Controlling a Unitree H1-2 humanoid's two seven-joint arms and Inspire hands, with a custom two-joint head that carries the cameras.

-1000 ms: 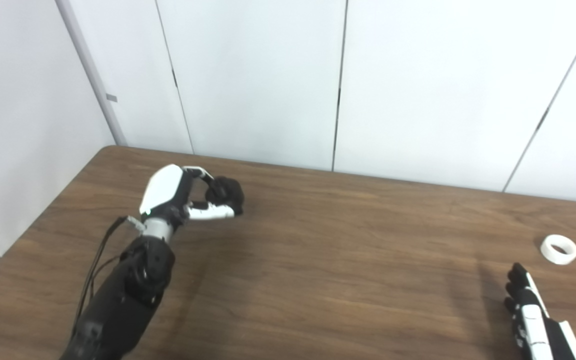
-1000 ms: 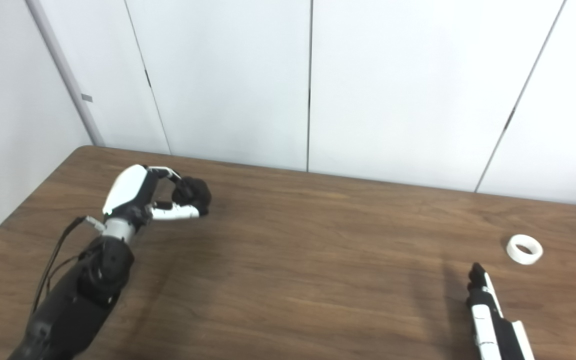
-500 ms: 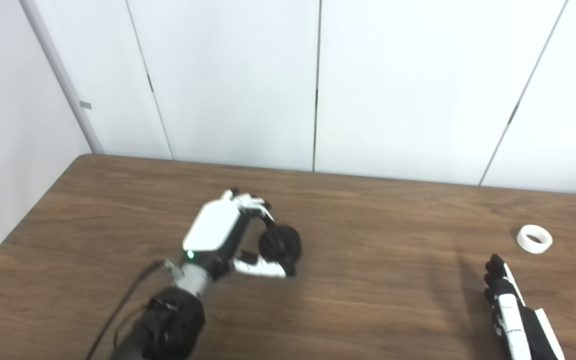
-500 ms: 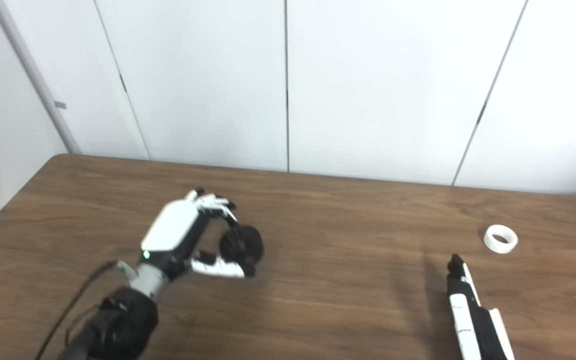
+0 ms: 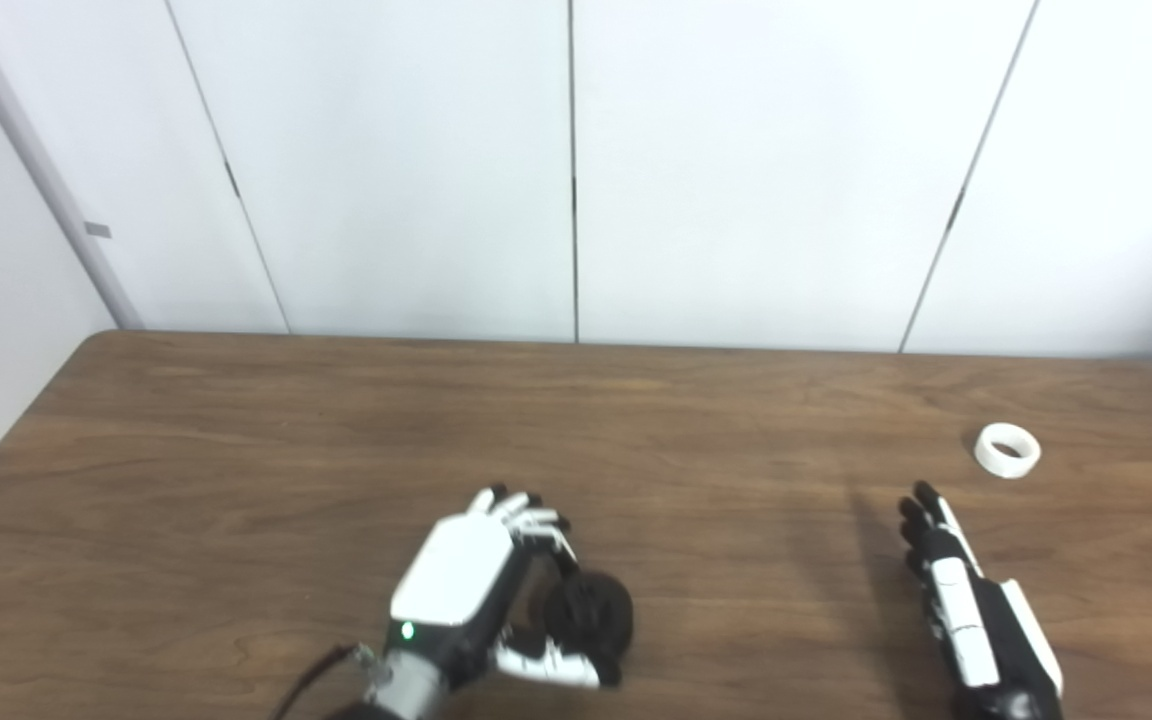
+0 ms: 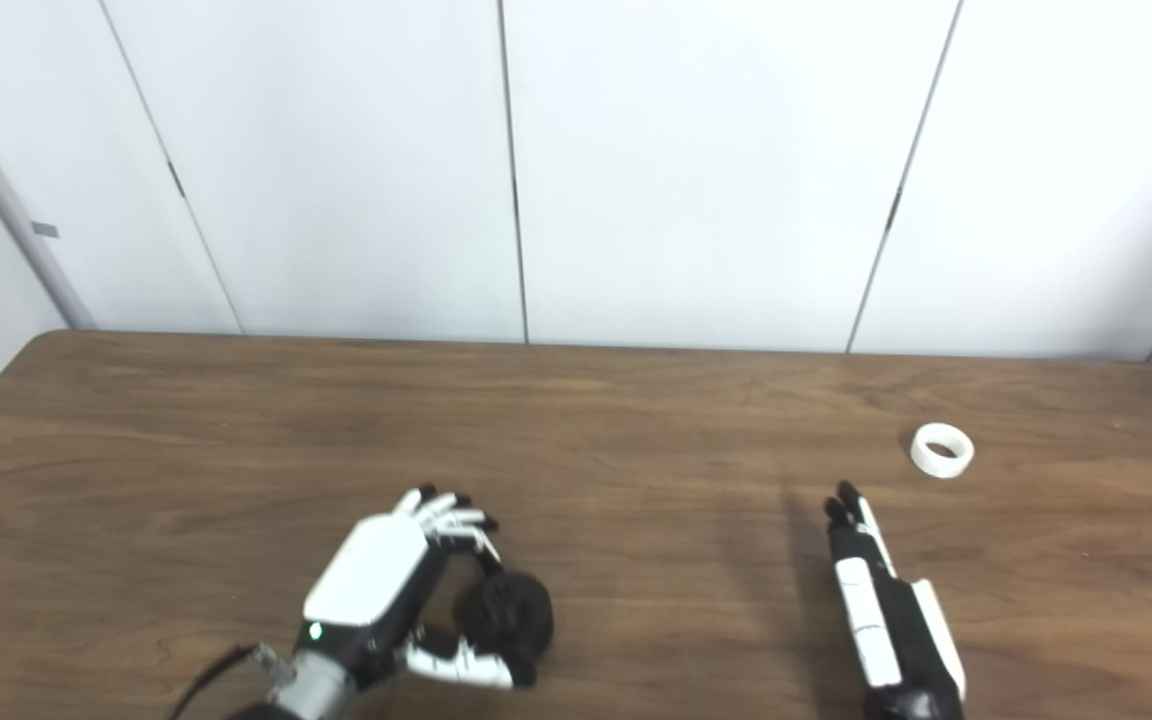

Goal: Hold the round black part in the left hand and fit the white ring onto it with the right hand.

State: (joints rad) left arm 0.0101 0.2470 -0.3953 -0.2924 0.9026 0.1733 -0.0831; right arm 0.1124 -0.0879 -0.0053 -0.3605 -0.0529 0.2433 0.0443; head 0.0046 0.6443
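My left hand (image 5: 476,600) is near the table's front edge, left of centre, shut on the round black part (image 5: 591,622), which is pinched between fingers and thumb on the hand's right side. The white ring (image 5: 1007,450) lies flat on the wooden table (image 5: 236,450) at the far right. My right hand (image 5: 966,610) hovers low at the front right, fingers straight and held together, edge-on, holding nothing. Its fingertips point past the left of the ring and stop a short way in front and to the left of it.
White wall panels (image 5: 576,170) rise directly behind the table's far edge. The table's left edge (image 5: 6,440) runs diagonally toward a grey corner post (image 5: 36,170). Nothing else lies on the wood.
The camera has swung right and levelled. My left hand has carried the black part from the far left toward the front centre. My right hand has barely moved.
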